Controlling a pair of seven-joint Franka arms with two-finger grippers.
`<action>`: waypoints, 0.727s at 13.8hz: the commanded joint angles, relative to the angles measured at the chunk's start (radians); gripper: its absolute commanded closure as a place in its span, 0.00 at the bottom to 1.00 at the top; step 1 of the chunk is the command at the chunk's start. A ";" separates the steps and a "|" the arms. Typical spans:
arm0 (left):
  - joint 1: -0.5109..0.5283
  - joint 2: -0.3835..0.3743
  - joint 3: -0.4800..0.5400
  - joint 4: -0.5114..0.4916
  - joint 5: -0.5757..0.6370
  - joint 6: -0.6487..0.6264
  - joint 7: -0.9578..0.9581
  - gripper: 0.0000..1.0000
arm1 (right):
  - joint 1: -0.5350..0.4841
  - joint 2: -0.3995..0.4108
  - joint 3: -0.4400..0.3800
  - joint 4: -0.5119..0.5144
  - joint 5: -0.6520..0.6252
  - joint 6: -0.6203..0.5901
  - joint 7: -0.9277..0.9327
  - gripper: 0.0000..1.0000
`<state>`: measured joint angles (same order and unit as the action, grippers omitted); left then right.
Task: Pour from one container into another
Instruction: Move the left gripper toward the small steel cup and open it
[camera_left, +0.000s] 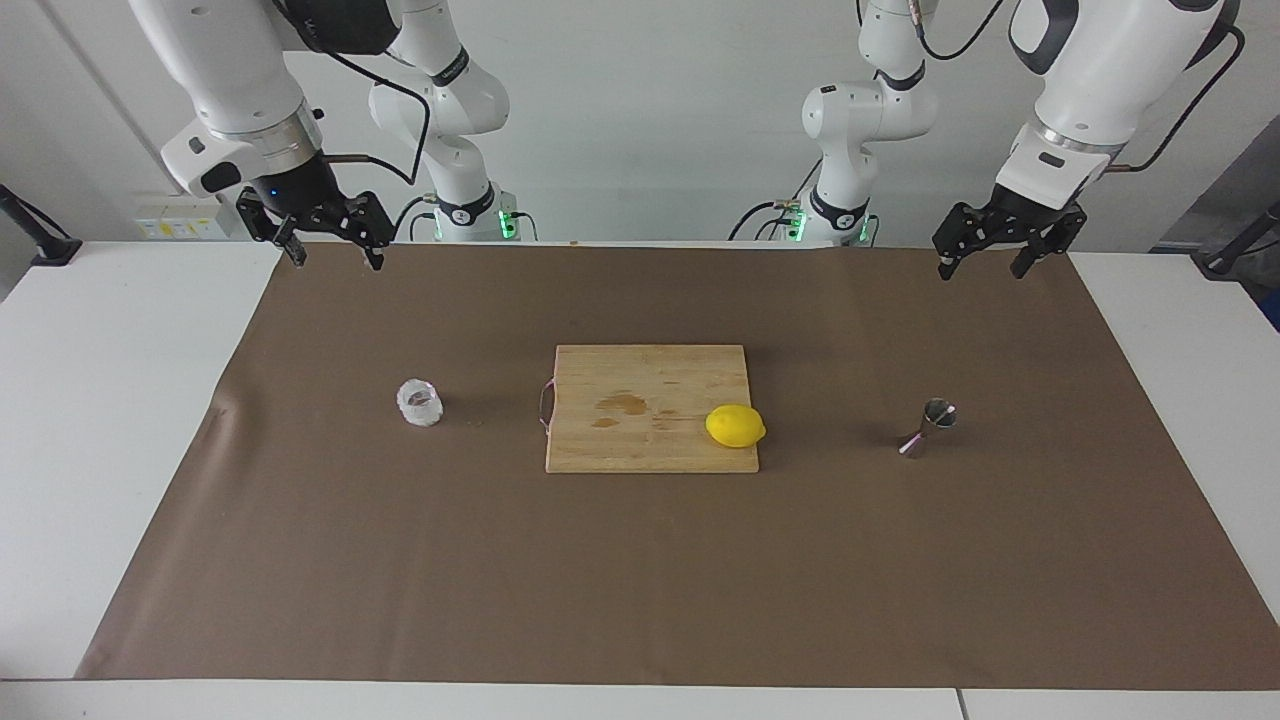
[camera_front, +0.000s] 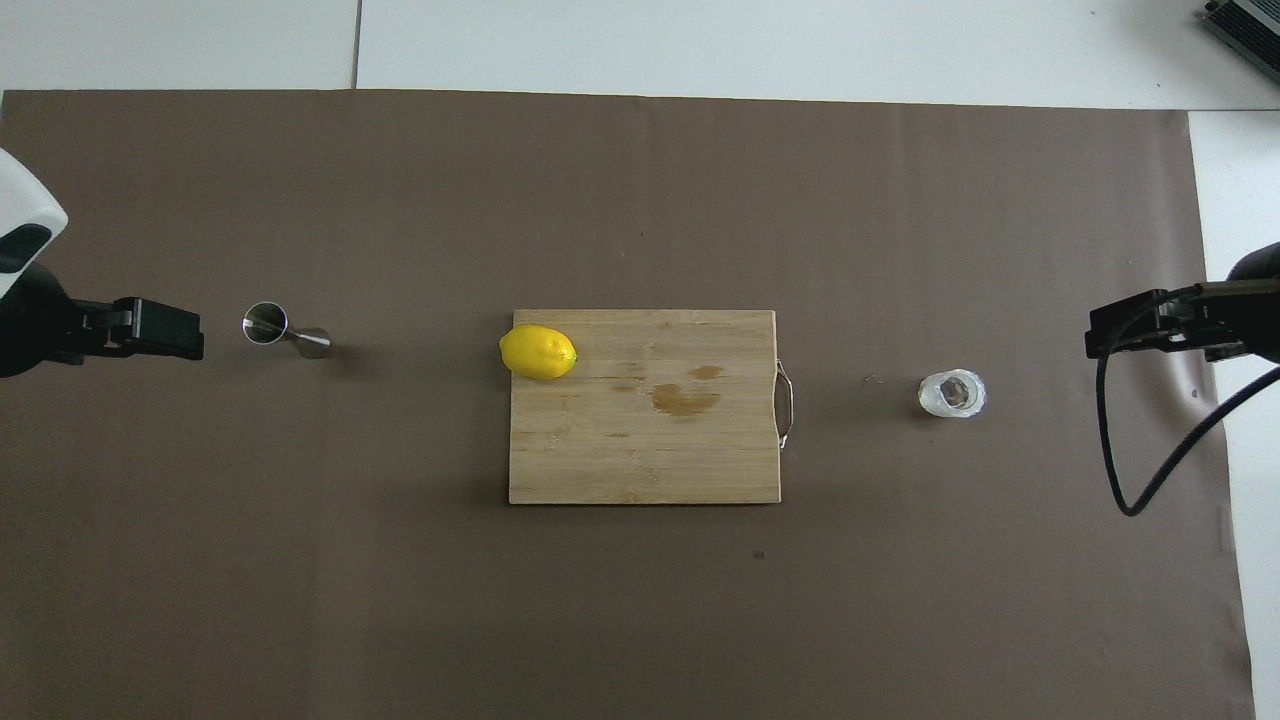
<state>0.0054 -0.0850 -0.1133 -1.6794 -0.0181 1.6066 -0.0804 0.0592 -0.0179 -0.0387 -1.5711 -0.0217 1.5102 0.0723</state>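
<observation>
the left gripper (camera_left: 982, 265) hangs in the air with its fingers spread apart and nothing between them, over the mat (camera_left: 640, 560) at the left arm's end of the table (camera_left: 90, 420). in the overhead view it shows at the frame's edge (camera_front: 160, 330), just short of the jigger (camera_front: 283, 331), which it does not touch.

the right gripper (camera_left: 333, 255) is likewise raised, fingers apart and empty, over the mat's edge at the right arm's end; from above its tip (camera_front: 1140, 325) is near the cup (camera_front: 952, 393) but clear of it.

the cup (camera_left: 419, 403), squat and whitish, stands upright on the mat toward the right arm's end. the jigger (camera_left: 927, 427), shiny steel with a narrow waist, stands on the mat toward the left arm's end, well apart from the cup.

between them lies a wooden board (camera_left: 650, 408) with a metal handle (camera_left: 545, 404) on the side facing the cup and a darker stain near its middle. a lemon (camera_left: 735, 426) rests on the board at the corner closest to the jigger, overhanging the edge a little in the overhead view (camera_front: 538, 352). a black cable (camera_front: 1150, 450) loops down from the right arm.
</observation>
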 joint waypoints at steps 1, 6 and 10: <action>0.007 -0.015 0.012 -0.005 -0.006 -0.049 0.014 0.00 | -0.009 -0.020 0.000 -0.021 0.023 0.001 -0.017 0.00; 0.057 -0.028 0.018 -0.022 -0.008 -0.040 0.014 0.00 | -0.010 -0.020 0.000 -0.021 0.025 0.001 -0.019 0.00; 0.087 -0.111 0.020 -0.184 -0.014 0.014 0.005 0.00 | -0.009 -0.020 0.000 -0.021 0.025 0.001 -0.017 0.00</action>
<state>0.0753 -0.1175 -0.0882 -1.7467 -0.0184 1.5744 -0.0800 0.0592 -0.0179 -0.0386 -1.5711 -0.0217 1.5102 0.0723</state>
